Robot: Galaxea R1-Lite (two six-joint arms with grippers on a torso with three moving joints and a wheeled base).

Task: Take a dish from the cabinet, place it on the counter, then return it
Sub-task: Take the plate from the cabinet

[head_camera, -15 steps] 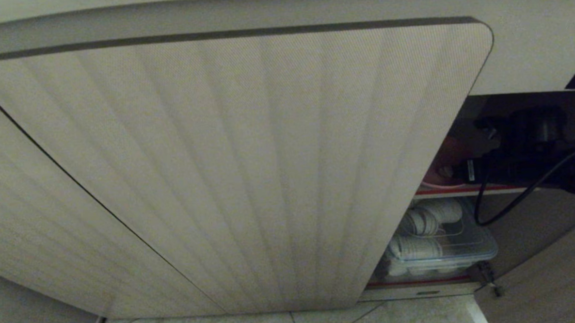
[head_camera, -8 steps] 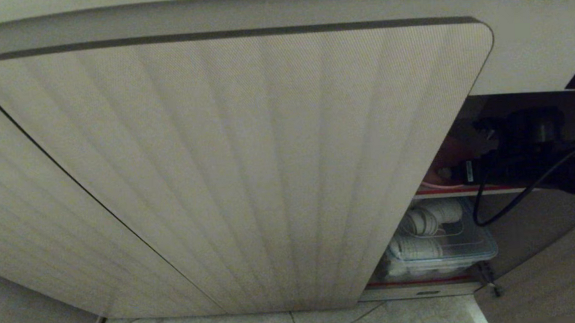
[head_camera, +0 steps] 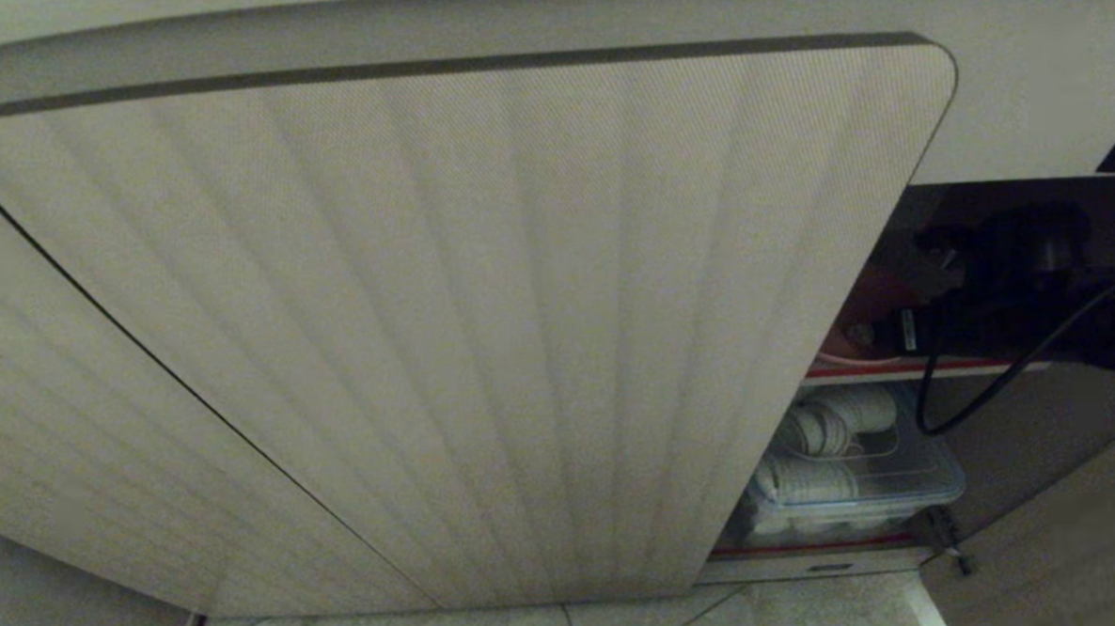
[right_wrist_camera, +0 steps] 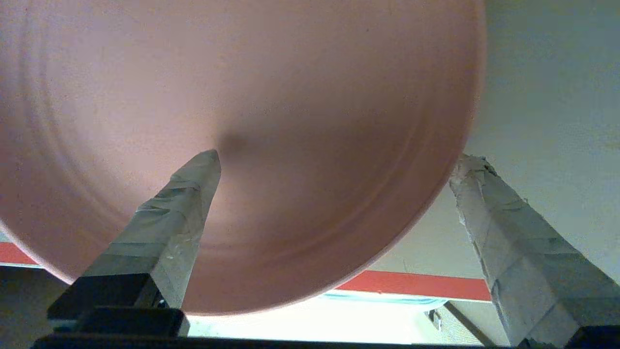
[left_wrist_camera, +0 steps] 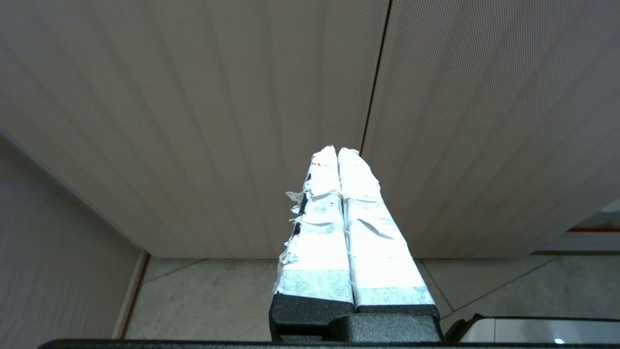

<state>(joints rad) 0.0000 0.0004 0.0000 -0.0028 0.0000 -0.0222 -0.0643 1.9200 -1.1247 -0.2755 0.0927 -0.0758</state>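
The pink dish [right_wrist_camera: 290,121] lies on the cabinet's upper, red-edged shelf [right_wrist_camera: 421,283]; in the head view only its rim [head_camera: 846,349] shows past the fluted cabinet door [head_camera: 483,335]. My right arm [head_camera: 1036,273] reaches into the open right side of the cabinet. The right gripper [right_wrist_camera: 339,157] is open wide: one taped finger [right_wrist_camera: 184,208] hangs over the dish's face, the other [right_wrist_camera: 499,228] stands just outside its rim, and neither presses on it. My left gripper [left_wrist_camera: 337,150] is shut and empty, parked in front of the closed doors. The counter's top surface is out of view.
On the lower shelf a clear plastic box [head_camera: 856,474] holds white ribbed rolls or stacks. A black cable [head_camera: 985,398] loops down from my right arm. The opened door [head_camera: 1075,516] stands at the right. Tiled floor [head_camera: 628,625] lies below.
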